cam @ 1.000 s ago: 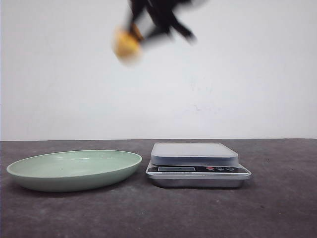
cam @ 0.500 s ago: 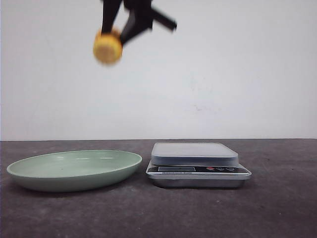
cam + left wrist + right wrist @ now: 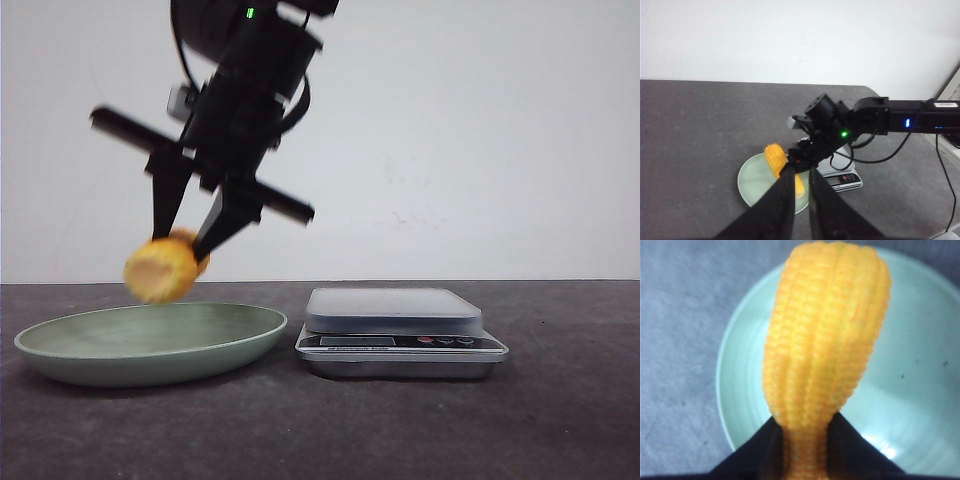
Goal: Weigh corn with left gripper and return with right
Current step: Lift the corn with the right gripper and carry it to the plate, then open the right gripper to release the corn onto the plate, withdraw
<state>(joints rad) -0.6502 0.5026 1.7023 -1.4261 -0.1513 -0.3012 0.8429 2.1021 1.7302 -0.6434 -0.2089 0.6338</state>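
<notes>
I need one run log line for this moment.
right gripper: shut on corn | corn: above plate | scale: bare | left gripper: shut

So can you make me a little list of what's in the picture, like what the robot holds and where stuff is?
corn: held in the air just above the plate, not touching it
right tool: shut on the corn
left tool: holds nothing, fingers close together, back from the plate
plate: pale green, on the dark table, nothing in it
scale: beside the plate, nothing on top
</notes>
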